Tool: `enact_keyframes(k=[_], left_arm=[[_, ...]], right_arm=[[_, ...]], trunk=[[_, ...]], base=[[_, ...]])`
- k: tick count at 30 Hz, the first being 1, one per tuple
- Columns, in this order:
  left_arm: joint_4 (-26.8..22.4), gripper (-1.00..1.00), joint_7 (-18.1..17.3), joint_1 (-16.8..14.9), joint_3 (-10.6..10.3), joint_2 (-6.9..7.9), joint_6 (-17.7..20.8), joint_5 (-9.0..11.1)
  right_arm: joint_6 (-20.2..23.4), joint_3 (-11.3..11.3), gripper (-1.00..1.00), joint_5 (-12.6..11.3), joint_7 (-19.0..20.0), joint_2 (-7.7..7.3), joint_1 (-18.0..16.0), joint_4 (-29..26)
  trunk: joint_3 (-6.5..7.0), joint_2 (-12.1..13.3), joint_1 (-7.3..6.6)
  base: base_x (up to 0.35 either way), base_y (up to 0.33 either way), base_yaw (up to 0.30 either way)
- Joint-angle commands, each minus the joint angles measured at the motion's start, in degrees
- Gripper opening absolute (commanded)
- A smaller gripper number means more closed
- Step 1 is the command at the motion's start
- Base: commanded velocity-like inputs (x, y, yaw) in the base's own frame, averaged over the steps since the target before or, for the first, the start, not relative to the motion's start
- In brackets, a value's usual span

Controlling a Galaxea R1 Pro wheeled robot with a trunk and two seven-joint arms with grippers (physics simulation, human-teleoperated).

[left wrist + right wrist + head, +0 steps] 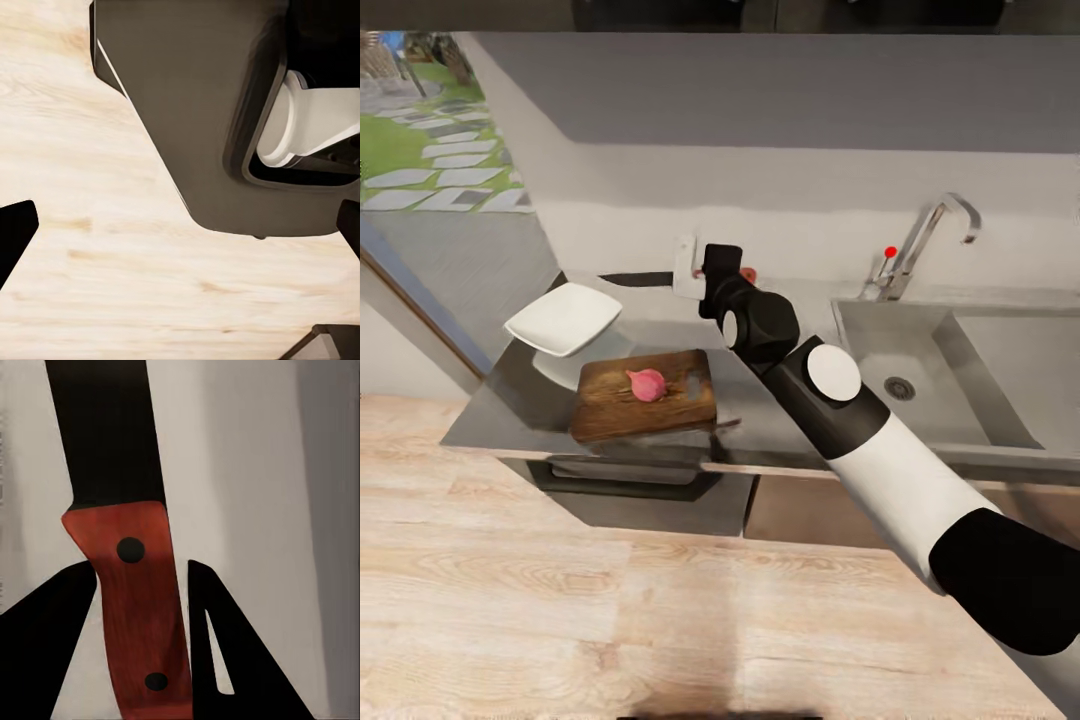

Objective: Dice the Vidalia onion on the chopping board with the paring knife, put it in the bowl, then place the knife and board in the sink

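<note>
Nearest is the light wood floor (560, 600), running up to the dark cabinet fronts (660, 495) under the grey countertop (510, 400). The left wrist view looks down on that same floor (112, 225) and a dark part of the robot; the left gripper's (180, 225) fingertips sit at opposite edges of the view, spread wide with nothing between them.

On the countertop lies the board (645, 395), with the onion (647, 383) (whole, pink-red) resting on its middle. Just behind and left of the board sits the white bowl (565, 320). To the right is the sink (960, 370), its tap (925, 245) against the pale wall (760, 190).

The right arm reaches over the counter behind the board; the right gripper (705, 272) is clamped on the knife (640, 279), blade pointing left above the counter. The right wrist view shows the fingers (225, 660) pressed against the red-brown handle of the knife (131, 585).
</note>
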Motion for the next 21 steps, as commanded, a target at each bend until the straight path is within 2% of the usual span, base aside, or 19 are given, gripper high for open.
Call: enact_keyframes(k=[1,9,12,15,17,21], left_arm=[[0.3,1.00,-0.4,-0.1,-0.3,0.00,-0.4,0.6],[0.3,1.00,-0.4,-0.1,-0.4,0.06,-0.4,0.5],[0.3,1.00,-0.4,-0.1,-0.4,0.08,-0.4,0.5],[0.3,1.00,-0.4,-0.1,-0.4,0.09,-0.4,0.5],[0.3,1.00,-0.4,-0.1,-0.4,0.09,-0.4,0.5],[0.3,1.00,-0.4,-0.1,-0.4,0.09,-0.4,0.5]], right_arm=[[0.2,0.1,-1.00,0.5,-0.1,0.01,-0.1,0.0],[0.3,2.7,-1.00,0.3,-1.6,-0.03,1.4,-0.1],[0.7,2.8,-1.00,-1.5,-1.6,-0.05,1.7,-0.1],[4.1,2.8,-1.00,-4.1,-1.5,-0.14,1.8,-0.1],[6.5,2.8,-1.00,-4.9,-1.5,-0.22,1.9,-0.1],[8.2,2.8,-1.00,-5.3,-1.5,-0.24,1.9,-0.1]], trunk=[[-0.09,-0.1,0.00],[-0.09,-0.1,0.00],[-0.09,-0.1,0.00],[-0.09,-0.1,0.00],[-0.09,-0.1,0.00],[-0.09,-0.1,0.00]], base=[[-0.237,0.123,0.000],[-0.047,0.243,0.000],[-0.002,0.166,0.000],[0.000,0.050,0.000],[0.000,0.016,0.000],[0.000,0.005,0.000]])
